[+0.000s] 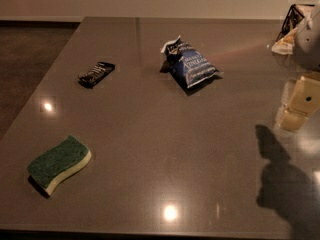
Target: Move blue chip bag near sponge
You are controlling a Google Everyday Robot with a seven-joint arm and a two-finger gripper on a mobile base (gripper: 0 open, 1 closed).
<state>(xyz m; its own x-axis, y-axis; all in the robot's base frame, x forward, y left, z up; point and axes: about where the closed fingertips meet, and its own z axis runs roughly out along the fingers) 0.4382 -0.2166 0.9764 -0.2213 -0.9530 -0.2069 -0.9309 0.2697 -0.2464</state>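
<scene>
**Ana:** The big gray table (150, 149) holds it all. The gripper (295, 111) hangs by the right edge. Open or closed? It's open.

**Ben:** The blue chip bag (191, 64) sits far back, well apart from the sponge (59, 164) at the front left.

**Ana:** The bag looks light, crinkly and slippery. Its crumpled top looks best to pinch.

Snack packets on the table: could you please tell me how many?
2: the blue chip bag far centre, a small black bar far left; more may hide far right. The gripper hangs at right.
</scene>
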